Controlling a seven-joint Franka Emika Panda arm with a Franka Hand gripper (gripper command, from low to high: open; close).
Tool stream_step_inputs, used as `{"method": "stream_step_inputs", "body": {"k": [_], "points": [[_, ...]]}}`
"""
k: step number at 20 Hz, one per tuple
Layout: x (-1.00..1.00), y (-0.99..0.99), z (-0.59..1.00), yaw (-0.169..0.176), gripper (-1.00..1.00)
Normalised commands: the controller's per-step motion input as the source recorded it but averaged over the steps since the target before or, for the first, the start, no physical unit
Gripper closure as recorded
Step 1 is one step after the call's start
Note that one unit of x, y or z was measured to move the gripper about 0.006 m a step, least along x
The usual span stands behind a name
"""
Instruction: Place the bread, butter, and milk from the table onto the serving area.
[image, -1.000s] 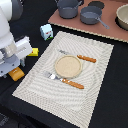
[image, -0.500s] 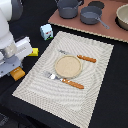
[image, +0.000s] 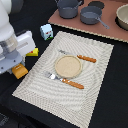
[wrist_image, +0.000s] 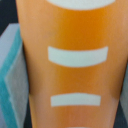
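The bread (image: 20, 71), an orange loaf, hangs a little above the black table (image: 107, 95) just off the placemat's edge at the exterior view's left. My gripper (image: 16, 65) holds it. In the wrist view the loaf (wrist_image: 75, 30) with its pale score marks fills the frame, and a teal-grey finger pad (wrist_image: 11, 80) presses against its side; the jaws look shut on it. The yellow butter (image: 33, 51) peeks out beside my hand. The white milk carton (image: 46, 31) stands upright near the serving area's (image: 95, 55) far corner.
On the mat are a tan plate (image: 68, 66), a fork (image: 52, 76) and a wooden-handled knife (image: 86, 58). A pinkish-brown board (image: 112, 31) at the back holds grey pots (image: 68, 7) and a bowl (image: 123, 15).
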Motion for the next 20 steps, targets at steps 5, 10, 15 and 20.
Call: {"method": "stream_step_inputs", "body": {"k": [5,10,15,20], "points": [[1.00,0.32,1.00,-0.011,1.00],[1.00,0.30,0.92,-0.004,1.00],[1.00,0.28,0.50,0.000,1.00],[1.00,0.17,0.11,-0.009,1.00]]}}
